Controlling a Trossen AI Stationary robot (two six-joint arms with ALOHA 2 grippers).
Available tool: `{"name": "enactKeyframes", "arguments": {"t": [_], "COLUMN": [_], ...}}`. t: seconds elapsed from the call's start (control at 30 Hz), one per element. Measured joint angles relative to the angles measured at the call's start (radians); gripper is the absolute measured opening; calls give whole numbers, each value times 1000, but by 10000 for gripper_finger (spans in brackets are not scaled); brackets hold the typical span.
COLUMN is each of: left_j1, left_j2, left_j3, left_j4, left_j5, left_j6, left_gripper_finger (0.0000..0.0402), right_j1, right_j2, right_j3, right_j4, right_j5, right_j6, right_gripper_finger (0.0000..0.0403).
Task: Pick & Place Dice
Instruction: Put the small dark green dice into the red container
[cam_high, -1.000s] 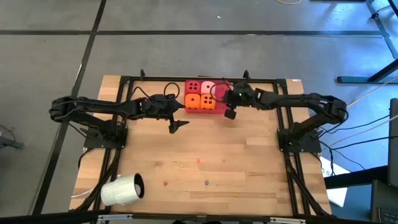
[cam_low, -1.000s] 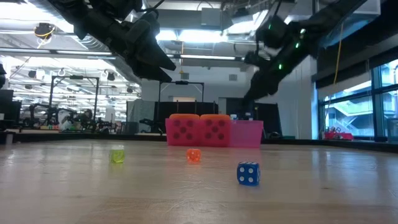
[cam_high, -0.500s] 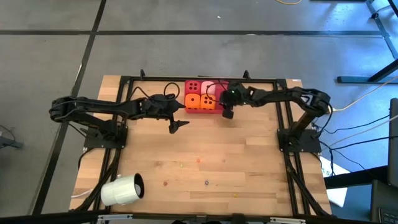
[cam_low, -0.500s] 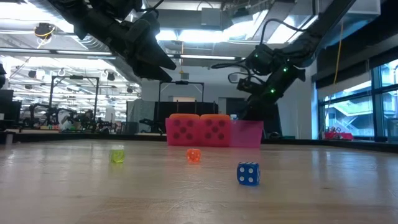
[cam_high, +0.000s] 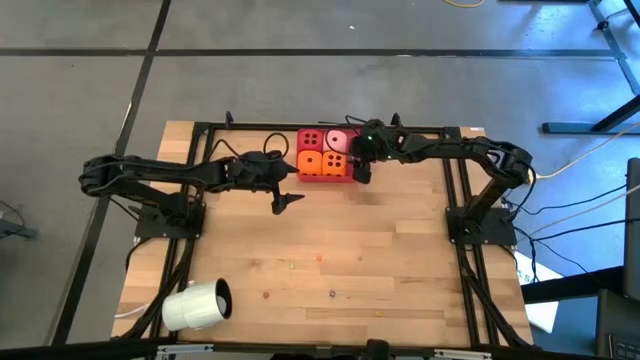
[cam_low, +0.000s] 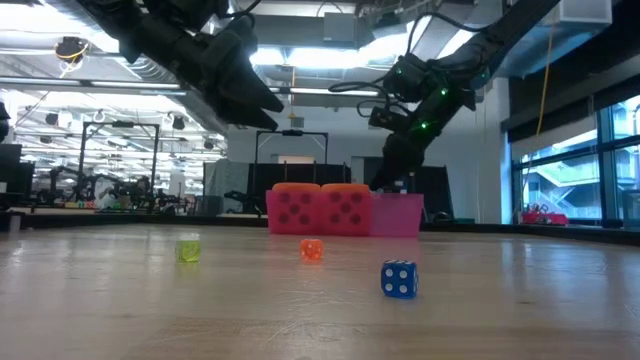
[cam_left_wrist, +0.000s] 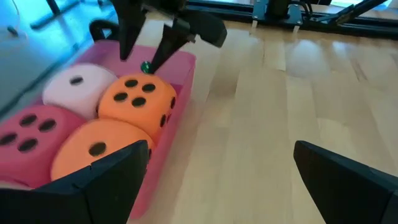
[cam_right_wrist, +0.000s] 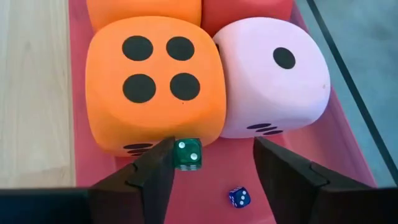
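Dice (cam_right_wrist: 155, 93) matt, foam-like; tray (cam_right_wrist: 336, 143) smooth plastic; table (cam_high: 330, 250) pale wood.

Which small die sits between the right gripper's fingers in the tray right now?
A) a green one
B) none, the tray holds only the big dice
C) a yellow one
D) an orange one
A: the right wrist view shows a small green die falling or resting between the open fingers of the right gripper, against the four-pip orange die in the red tray.
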Motion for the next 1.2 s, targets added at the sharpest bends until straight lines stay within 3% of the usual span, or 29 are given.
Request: {"name": "enactKeyframes", "arguments": {"t": [0.3,0.7,0.9,1.2], "left_j1": [0,0,46,57], "left_j2": [0,0,-12,-11], "left_j3": [0,0,1,0], "left_j4": [5,5,43,36], "left_j5": [-6,-7,-67,-76], "left_j6": [47,41,-218,-250], "left_gripper_finger": [400,400,400,400], "right_j1": [0,-2,-14,-27], "right_j2": [0,0,0,-2], "right_j3": [0,0,1,1], "right_j4": [-1,10,18,-7], "right_j5": [0,0,0,-8], "right_j6": [-27,-109,-210,-87], "right_gripper_finger": [188,187,187,187]}}
